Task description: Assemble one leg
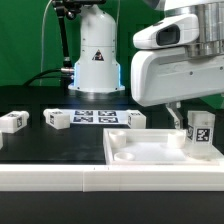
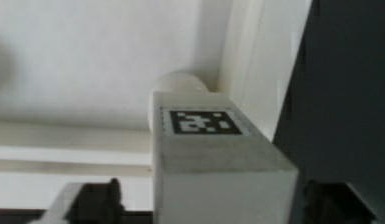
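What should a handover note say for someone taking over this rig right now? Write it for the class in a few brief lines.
Pincer: closing around the leg, which stands upright at the corner of the large white panel at the exterior view's right.
Wrist view: the leg points at a round spot in the panel corner; whether it is seated cannot be told.
Other legs: four lie loose on the black table, three at the exterior view's left of the marker board, one at its right.
Left: seat and fasten the upright leg.

Counting five legs (image 1: 57, 119) bearing tags, one white recessed panel (image 1: 130, 160), one marker board (image 1: 95, 117), two arms (image 1: 170, 60) and one table (image 1: 30, 145).
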